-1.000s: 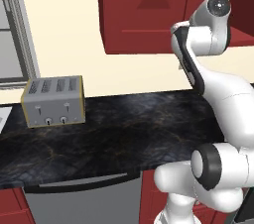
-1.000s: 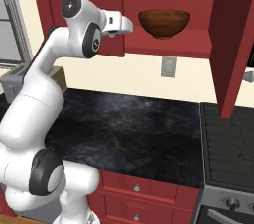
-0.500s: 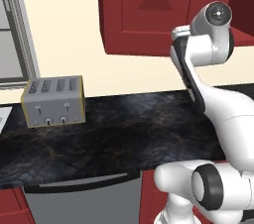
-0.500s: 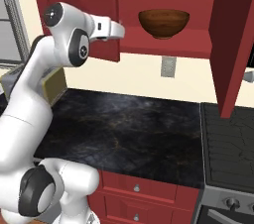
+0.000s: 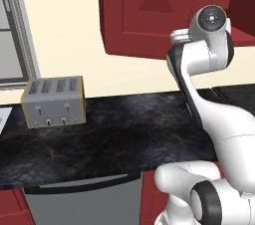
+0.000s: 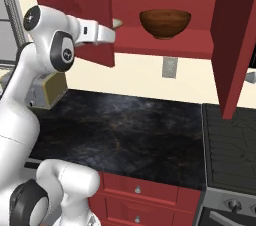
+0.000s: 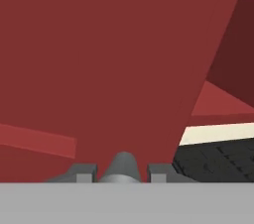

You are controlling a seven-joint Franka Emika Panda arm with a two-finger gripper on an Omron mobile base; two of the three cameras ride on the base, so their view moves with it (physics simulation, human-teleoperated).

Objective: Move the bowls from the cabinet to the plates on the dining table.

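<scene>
Black marbled stone forms the counter (image 6: 125,130) nearest the cameras, with dark red drawers (image 6: 140,195) and small silver knobs beneath it. From the left base view, a grey four-slot toaster (image 5: 54,101) stands on this counter toward its left end, against a cream wall. A dark stove top (image 6: 232,140) sits at the counter's right end in the right base view.

Above the counter, the white arm reaches up to the dark red wall cabinet (image 6: 165,40). The gripper (image 6: 116,24) is at the left edge of the cabinet opening, just beside the open left door (image 6: 75,15). A pale rounded rim shows right at its tip; whether the fingers are spread or pinching something cannot be told. The hand view looks at a red cabinet panel close up.

Farther in, a deep, glossy dark brown wooden bowl (image 6: 165,23) sits upright on the cabinet shelf, right of the gripper and apart from it. The right door (image 6: 232,40) hangs open.
</scene>
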